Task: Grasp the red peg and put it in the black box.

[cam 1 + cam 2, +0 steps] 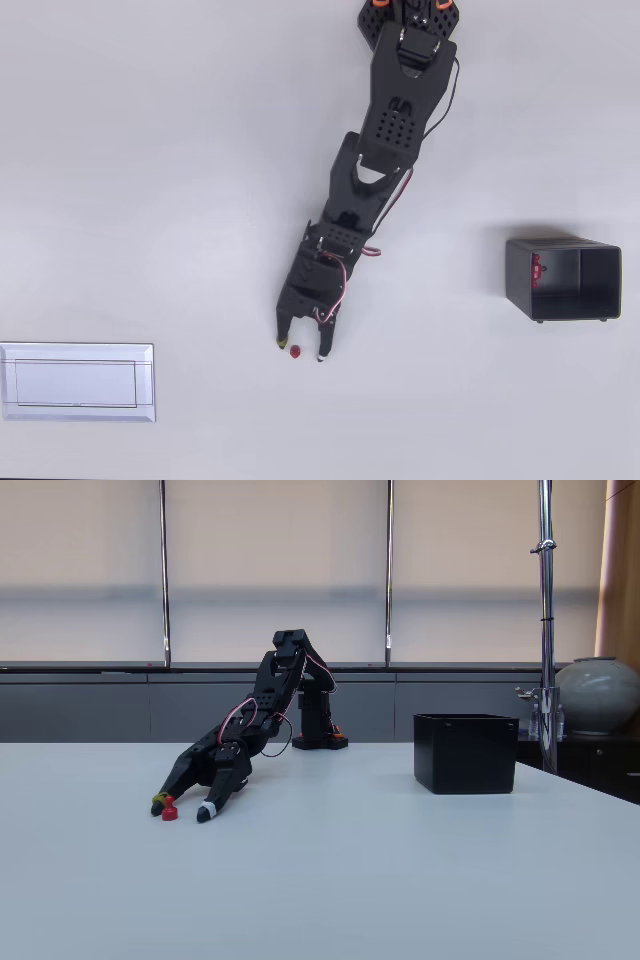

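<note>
Hand (300, 350) low on counter (150, 200), fingers spread narrow-ish, straddling peg (295, 351). Peg between tips, not pinched yet from what I can see. Looks like setup for squeeze-and-lift. Peg seems upright in fixed view (169, 809), wider at bottom, long axis vertical, though tiny so not sure. Box (563, 279) well off to right in overhead view, open side up, ready for drop.

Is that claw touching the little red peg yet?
Cannot tell. The overhead view shows the red peg between the open gripper's fingertips, nearer one, with no plain gap or contact.
</note>
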Robot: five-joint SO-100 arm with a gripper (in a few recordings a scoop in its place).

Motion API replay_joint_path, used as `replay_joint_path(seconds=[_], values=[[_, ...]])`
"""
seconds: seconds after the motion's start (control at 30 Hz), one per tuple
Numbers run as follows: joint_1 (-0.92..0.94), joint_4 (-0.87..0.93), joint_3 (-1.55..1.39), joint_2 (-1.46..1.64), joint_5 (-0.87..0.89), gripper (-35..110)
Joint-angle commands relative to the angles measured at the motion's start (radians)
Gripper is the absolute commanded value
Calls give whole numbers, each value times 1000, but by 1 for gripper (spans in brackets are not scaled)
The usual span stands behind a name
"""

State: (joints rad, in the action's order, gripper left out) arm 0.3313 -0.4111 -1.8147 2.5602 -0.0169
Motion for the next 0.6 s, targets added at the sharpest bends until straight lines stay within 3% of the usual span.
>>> replay_joint_path(seconds=[0.0,0.57], values=[[43,11,-78,38,-8,25],[38,-55,-84,72,-12,24]])
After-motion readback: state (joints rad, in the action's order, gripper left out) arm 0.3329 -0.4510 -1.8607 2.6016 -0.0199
